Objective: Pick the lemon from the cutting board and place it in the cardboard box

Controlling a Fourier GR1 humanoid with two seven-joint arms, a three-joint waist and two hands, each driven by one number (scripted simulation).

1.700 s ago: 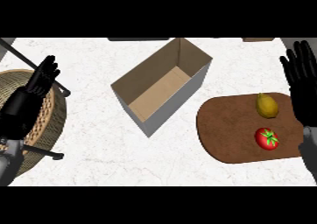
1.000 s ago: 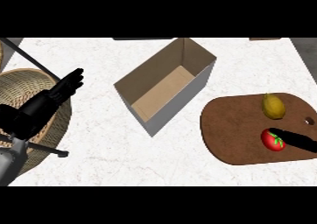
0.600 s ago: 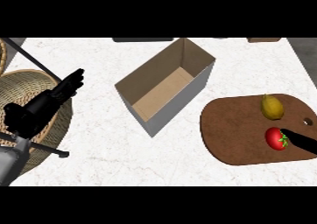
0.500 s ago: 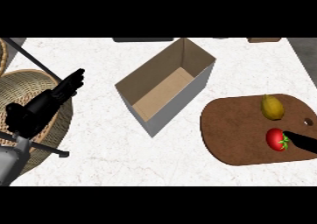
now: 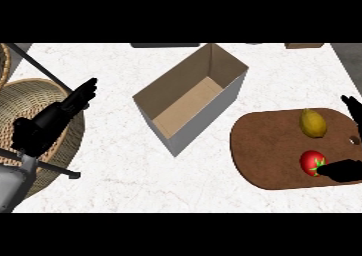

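A yellow lemon point(image 5: 312, 123) lies on the far part of the brown cutting board point(image 5: 269, 152) at the right, with a red tomato point(image 5: 312, 162) nearer to me on the same board. The open cardboard box point(image 5: 191, 102) stands at the middle, empty inside. My right hand point(image 5: 346, 170) enters from the right edge, its thumb over the board beside the tomato and a fingertip point(image 5: 355, 108) showing right of the lemon; it stands open and holds nothing. My left hand point(image 5: 57, 116) rests open over the wicker basket at the left.
A wicker basket point(image 5: 21, 100) with a dark handle fills the left side. Dark and brown objects point(image 5: 165, 45) sit along the far edge of the white marble counter point(image 5: 140, 175).
My right hand has come down from upright at the right edge to the board beside the tomato. My left hand has tilted over the basket. The lemon has not moved.
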